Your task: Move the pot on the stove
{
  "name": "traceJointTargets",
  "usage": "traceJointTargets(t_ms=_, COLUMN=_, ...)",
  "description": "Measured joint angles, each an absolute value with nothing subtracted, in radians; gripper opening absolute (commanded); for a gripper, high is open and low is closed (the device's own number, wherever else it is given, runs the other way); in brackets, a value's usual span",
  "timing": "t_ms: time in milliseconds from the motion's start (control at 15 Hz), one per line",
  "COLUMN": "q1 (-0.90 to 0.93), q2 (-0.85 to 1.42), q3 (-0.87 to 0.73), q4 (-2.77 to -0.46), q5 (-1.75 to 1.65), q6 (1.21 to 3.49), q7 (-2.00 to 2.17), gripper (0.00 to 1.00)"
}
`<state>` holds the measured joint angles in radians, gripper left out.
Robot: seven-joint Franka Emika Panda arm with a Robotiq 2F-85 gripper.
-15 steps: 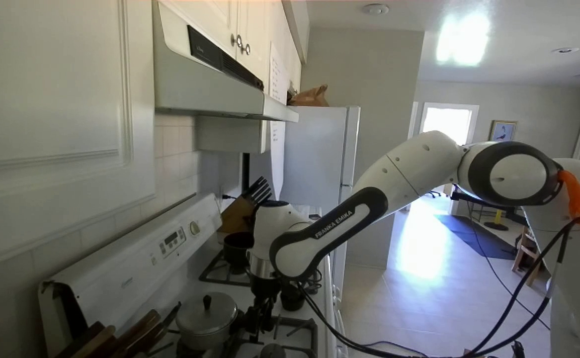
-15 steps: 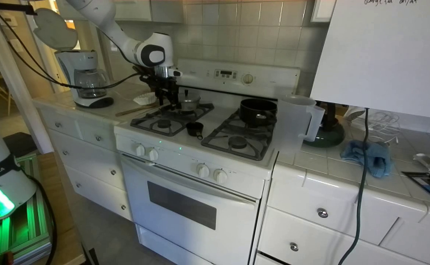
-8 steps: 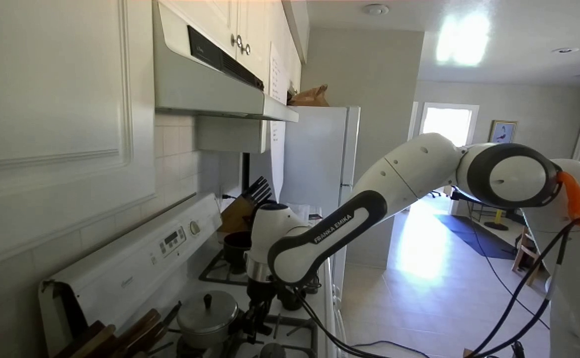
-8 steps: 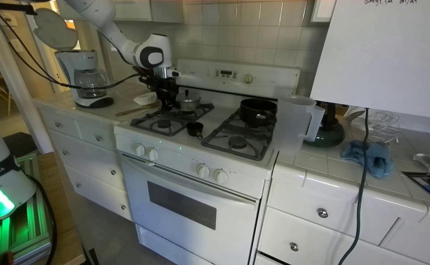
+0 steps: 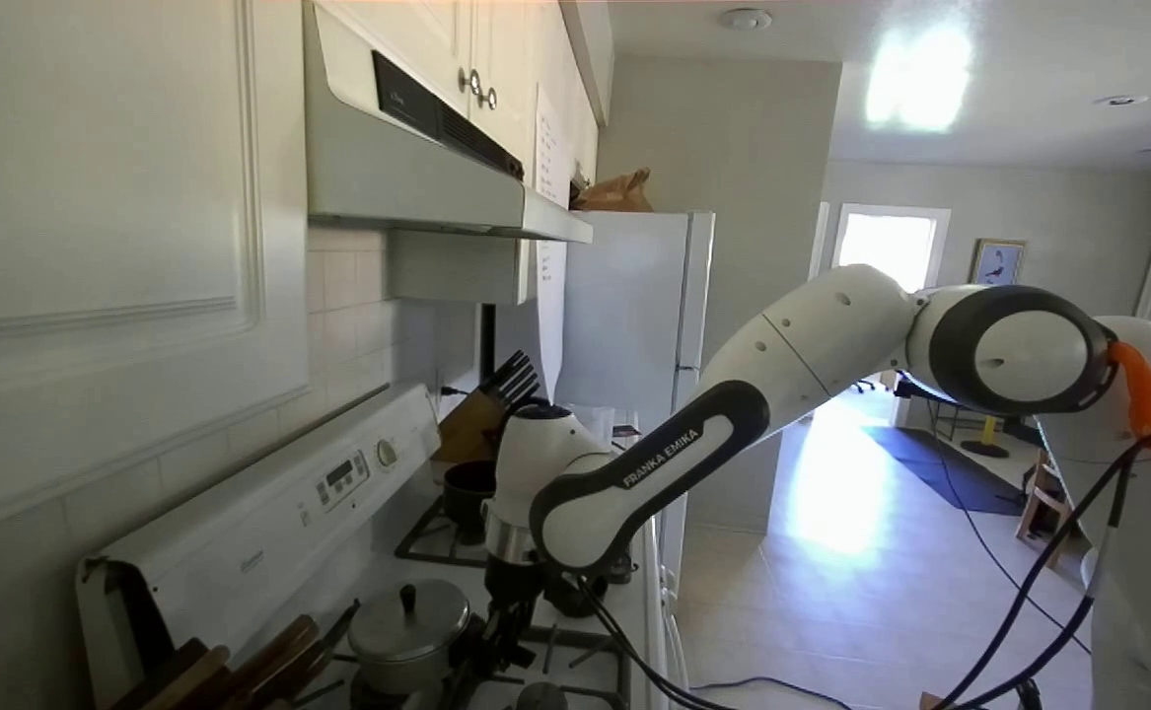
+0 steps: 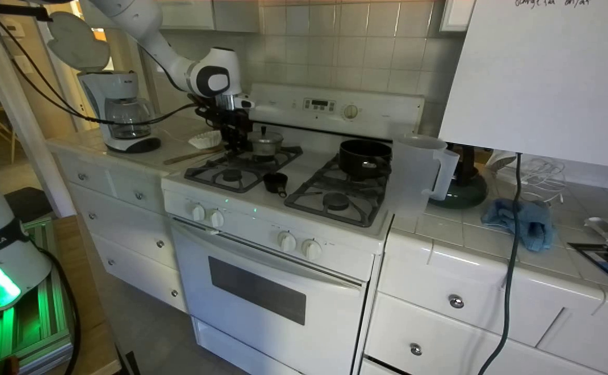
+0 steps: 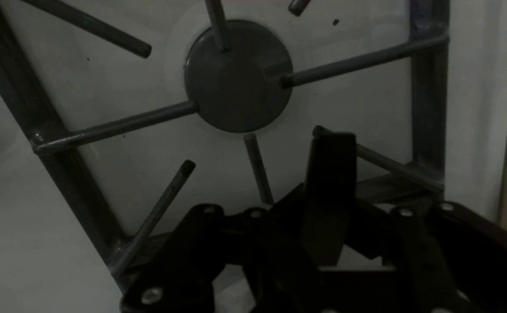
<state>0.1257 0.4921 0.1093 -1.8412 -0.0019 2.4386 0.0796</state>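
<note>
Your hand (image 6: 239, 146) gripping the pot (image 6: 265, 145), which you see upright towards ten o'clock on the stove (image 6: 251, 221) in an exterior view, lid knob (image 5: 408, 600) at twelve, handle (image 5: 473, 632), its long axis, towards three o'clock in an exterior view

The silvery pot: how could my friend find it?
Find the white stove, then its left black grate in an exterior view. The small round pot sits toward that grate's back. Unlike the black pot farther right, it's silvery, with a lid and dark knob.
</note>
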Motion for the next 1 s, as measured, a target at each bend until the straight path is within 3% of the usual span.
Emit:
traceJointTargets(t_ms=267, q1=0.136, q2=0.492, q3=0.109, q4=-1.842, q5=-0.002, q6=2.461, q7=0.104, gripper=0.02)
traceJointTargets(t_ms=400, q1=0.142, q2=0.492, q3=0.107, q4=-1.843, q5=-0.002, q6=2.467, q7=0.117, gripper=0.35)
traceJointTargets(t_ms=1000, q1=0.196, q2=0.493, q3=0.061, q4=-1.842, q5=-0.024, q6=2.468, q7=0.189, gripper=0.96)
